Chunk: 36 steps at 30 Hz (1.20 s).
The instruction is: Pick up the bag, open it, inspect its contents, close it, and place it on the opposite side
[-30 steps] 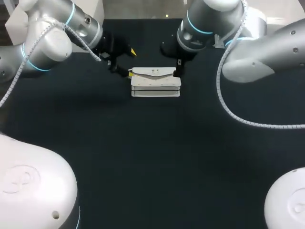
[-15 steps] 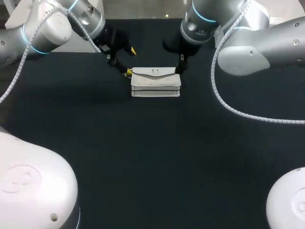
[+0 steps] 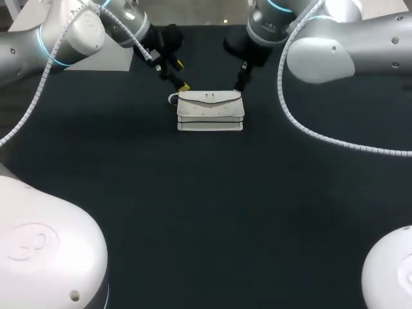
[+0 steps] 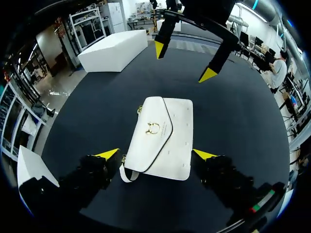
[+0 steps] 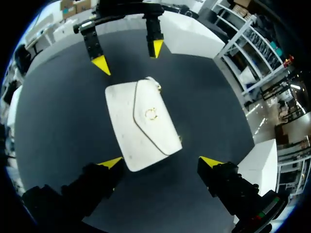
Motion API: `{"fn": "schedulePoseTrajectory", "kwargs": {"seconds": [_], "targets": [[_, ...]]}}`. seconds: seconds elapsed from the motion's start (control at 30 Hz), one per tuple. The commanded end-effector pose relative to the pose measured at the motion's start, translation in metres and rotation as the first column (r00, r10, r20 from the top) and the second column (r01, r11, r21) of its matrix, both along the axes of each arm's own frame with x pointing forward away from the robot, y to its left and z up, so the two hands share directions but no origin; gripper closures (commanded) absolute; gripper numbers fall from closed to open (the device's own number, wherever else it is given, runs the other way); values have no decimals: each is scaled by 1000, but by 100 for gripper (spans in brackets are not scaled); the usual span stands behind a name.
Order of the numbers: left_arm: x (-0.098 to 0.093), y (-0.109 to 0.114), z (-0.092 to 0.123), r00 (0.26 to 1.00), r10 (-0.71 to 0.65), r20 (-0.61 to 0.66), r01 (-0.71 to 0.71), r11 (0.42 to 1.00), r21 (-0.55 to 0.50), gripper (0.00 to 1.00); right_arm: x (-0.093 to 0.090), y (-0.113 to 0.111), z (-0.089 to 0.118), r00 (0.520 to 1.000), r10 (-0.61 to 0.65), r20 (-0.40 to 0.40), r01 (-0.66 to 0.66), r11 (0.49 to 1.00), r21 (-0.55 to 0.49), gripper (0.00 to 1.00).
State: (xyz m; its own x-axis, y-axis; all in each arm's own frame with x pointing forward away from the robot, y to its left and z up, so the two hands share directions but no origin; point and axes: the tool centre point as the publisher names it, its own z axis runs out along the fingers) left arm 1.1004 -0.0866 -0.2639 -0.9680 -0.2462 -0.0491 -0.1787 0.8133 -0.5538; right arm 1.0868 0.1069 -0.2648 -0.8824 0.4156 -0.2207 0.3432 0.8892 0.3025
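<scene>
The white bag (image 3: pixel 210 111) is down on the dark tabletop (image 3: pixel 206 219), and nothing has hold of it. We see its flap (image 5: pixel 154 124) shut and the gold clasp (image 4: pixel 153 128) sitting in the middle of the flap. A small strap loop (image 4: pixel 127 174) curls out from one end of the bag, the end on our left arm's side.

Over that strap end hangs our left claw (image 4: pixel 155 154). Its fingers are spread wide, one yellow tip off each long side of the bag. As far as we can see, neither tip is on the bag, and the claw carries nothing.

At the bag's other end is our right claw (image 5: pixel 160 161), also spread wide and also empty. One of its tips is just beside the bag's corner, and the other is out over bare tabletop, apart from the bag.

The two claws face each other across the bag, and each wrist view catches the other claw's yellow tips past the bag's far end. Our left arm (image 3: pixel 64 32) and right arm (image 3: pixel 335 45) come down toward the bag from either side.
</scene>
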Motion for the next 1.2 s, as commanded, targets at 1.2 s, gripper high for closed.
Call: {"fn": "schedulePoseTrajectory", "kwargs": {"seconds": [1.2], "targets": [[9,12,-21,485,617,-620,-793,609,-14,0,2,-7,-20,542,-568,-619,805,562,189,0]]}}
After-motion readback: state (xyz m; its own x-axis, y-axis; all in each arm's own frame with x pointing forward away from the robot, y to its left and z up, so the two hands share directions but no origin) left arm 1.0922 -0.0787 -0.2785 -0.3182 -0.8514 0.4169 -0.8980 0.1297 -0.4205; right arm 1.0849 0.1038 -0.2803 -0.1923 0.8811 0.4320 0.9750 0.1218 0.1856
